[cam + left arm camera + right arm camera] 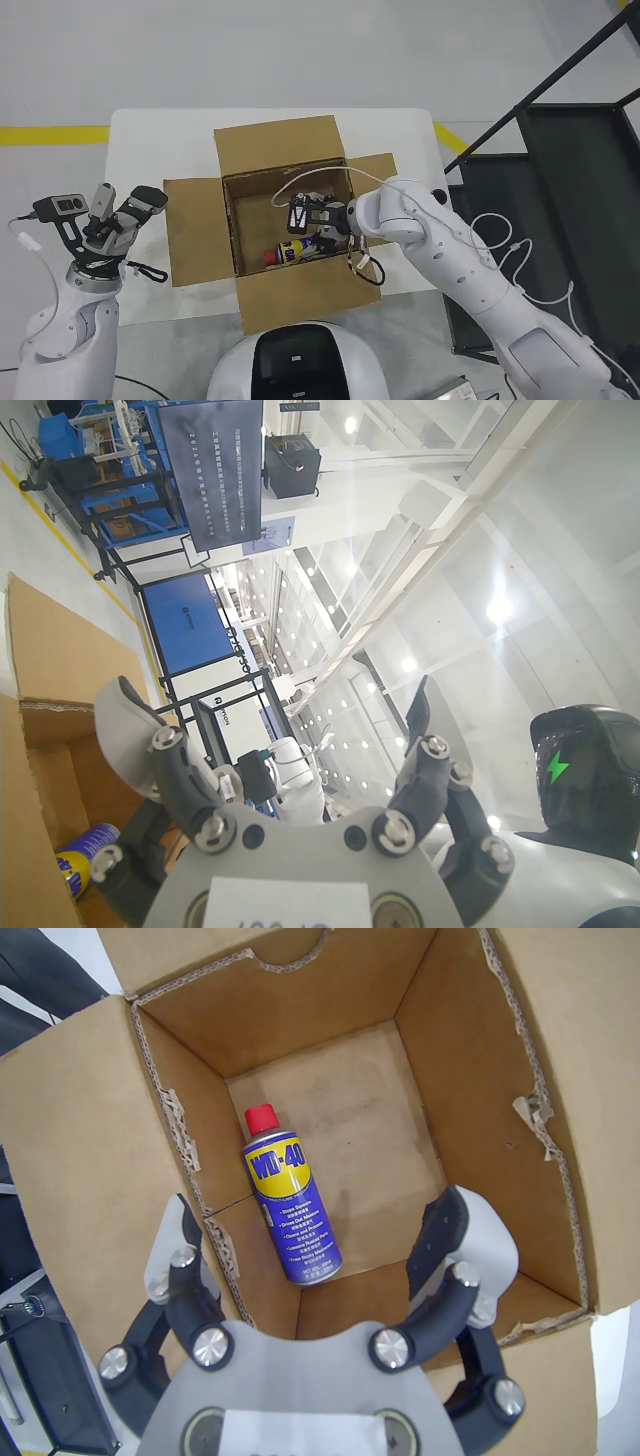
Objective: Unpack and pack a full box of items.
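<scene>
The box (278,150) sits in the middle of the desk (150,140), flaps folded out so its mouth is free. A spray can (290,1198) lies flat along the wall toward the desk's near edge, seemingly the last item, though some floor is hidden. The right end effector (312,1210) hangs over it, spread wide and empty, likely lined up for a grasp. The left end effector (272,700), also open and empty, is held clear by the left edge.

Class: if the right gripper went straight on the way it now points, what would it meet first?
Probably the spray can lying on the floor of the cardboard box, straight ahead of the open right gripper; how far off is unclear.
</scene>
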You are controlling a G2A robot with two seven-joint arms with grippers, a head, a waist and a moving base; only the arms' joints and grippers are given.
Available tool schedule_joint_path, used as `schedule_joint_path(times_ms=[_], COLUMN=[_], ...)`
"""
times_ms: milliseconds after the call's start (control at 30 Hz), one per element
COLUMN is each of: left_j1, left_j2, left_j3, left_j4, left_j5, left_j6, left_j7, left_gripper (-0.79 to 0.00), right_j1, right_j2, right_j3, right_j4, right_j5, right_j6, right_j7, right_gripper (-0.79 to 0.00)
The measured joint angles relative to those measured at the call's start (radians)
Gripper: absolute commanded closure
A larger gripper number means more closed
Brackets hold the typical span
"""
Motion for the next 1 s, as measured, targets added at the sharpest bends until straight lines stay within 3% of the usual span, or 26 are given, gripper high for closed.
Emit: schedule_joint_path(times_ms=[200,567,1000], left_j1=[0.0,0.0,0.0], left_j2=[0.0,0.0,0.0], left_j3=[0.0,0.0,0.0], left_j4=[0.0,0.0,0.0], left_j5=[0.0,0.0,0.0], left_j6=[0.0,0.0,0.0], left_j7=[0.0,0.0,0.0], left_gripper=[-0.785,-0.785,-0.785], right_j1=[0.049,0.214,0.313], right_j2=[-0.017,-0.099,-0.174], right_j3=[-0.07,-0.276,-0.417], right_j4=[0.041,0.28,0.439], right_j5=[-0.031,-0.029,0.001], right_j6=[0.01,0.064,0.045], right_j7=[0.0,0.04,0.144], right_gripper=[-0.785,-0.785,-0.785])
